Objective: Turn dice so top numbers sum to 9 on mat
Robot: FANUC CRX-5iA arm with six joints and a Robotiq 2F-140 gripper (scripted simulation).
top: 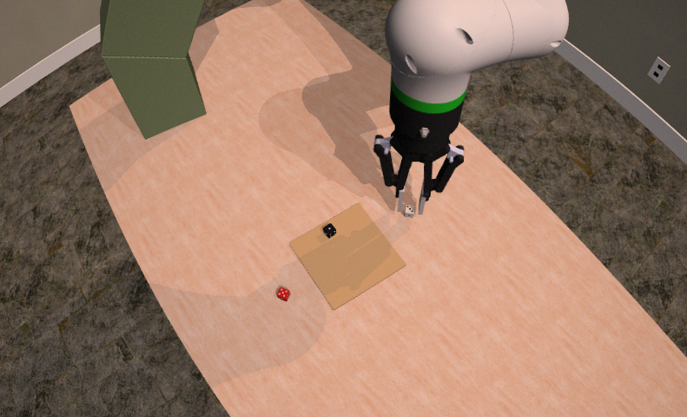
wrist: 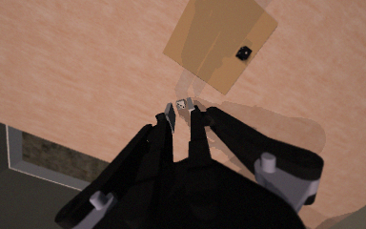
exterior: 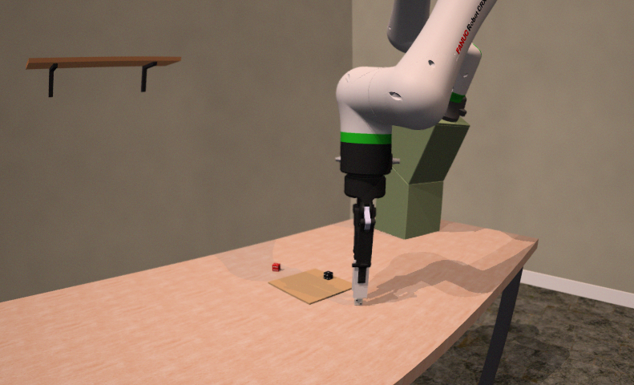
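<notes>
A white die [top: 408,210] [exterior: 358,301] [wrist: 180,103] is at the table top beside the mat; its top number is hard to read. My gripper [top: 410,211] [exterior: 359,297] [wrist: 180,107] points down around it, partly open, with a finger on each side and a visible gap. A black die [top: 329,230] [exterior: 328,275] [wrist: 243,52] lies on the tan mat [top: 336,295] [exterior: 305,293] [wrist: 220,83], near one edge; its top seems to show one pip. A red die [top: 283,294] [exterior: 276,267] lies on the table off the mat, five on top. It is outside the wrist view.
The wooden table [top: 492,309] [exterior: 167,334] carries the flat mat. A green angular pedestal [top: 155,88] [exterior: 422,204] stands at the table's far end under the arm. A wall shelf [exterior: 102,62] hangs well away from the arm.
</notes>
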